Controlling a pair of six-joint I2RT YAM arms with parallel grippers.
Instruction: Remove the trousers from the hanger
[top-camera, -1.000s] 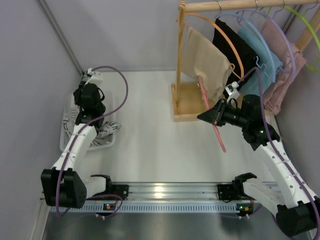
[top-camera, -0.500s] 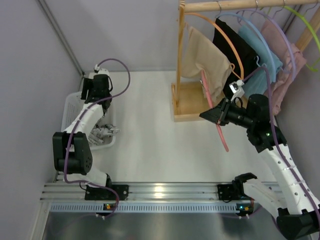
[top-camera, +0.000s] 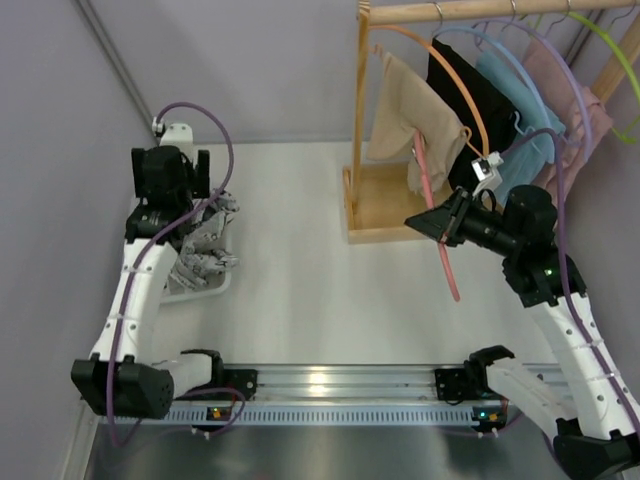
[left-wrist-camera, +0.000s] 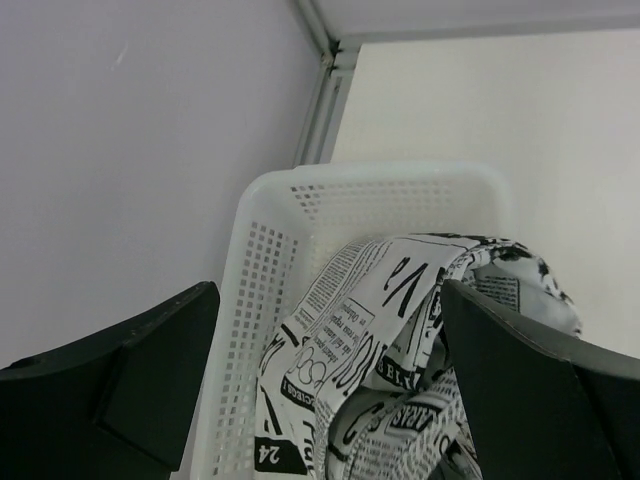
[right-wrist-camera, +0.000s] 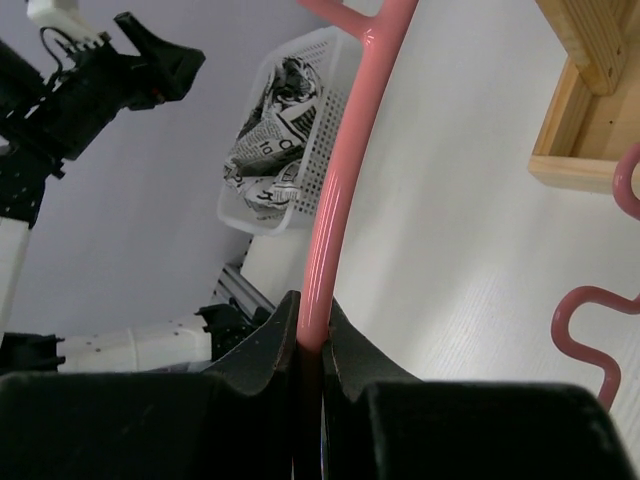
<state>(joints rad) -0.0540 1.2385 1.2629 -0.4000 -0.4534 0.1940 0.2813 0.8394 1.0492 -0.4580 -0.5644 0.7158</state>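
The trousers (top-camera: 205, 248), white cloth with black newspaper print, lie heaped in a white mesh basket (top-camera: 200, 287) at the left wall. My left gripper (top-camera: 171, 178) hovers just above them. In the left wrist view it (left-wrist-camera: 328, 300) is open, with the trousers (left-wrist-camera: 400, 330) below and between its wide-apart fingers. My right gripper (top-camera: 430, 222) is shut on the bare pink hanger (top-camera: 443, 255) and holds it in the air in front of the rack. The right wrist view shows its jaws (right-wrist-camera: 312, 310) clamped on the hanger's rod (right-wrist-camera: 350, 150).
A wooden rack (top-camera: 375, 205) stands at the back right. Beige trousers (top-camera: 410, 120) and black, blue and pink garments hang on it from coloured hangers. The basket (left-wrist-camera: 290, 200) sits against the grey left wall. The arms' rail (top-camera: 320, 395) runs along the near edge.
My left gripper opened above the printed trousers, which still rest in the basket. My right arm lifted the pink hanger slightly.
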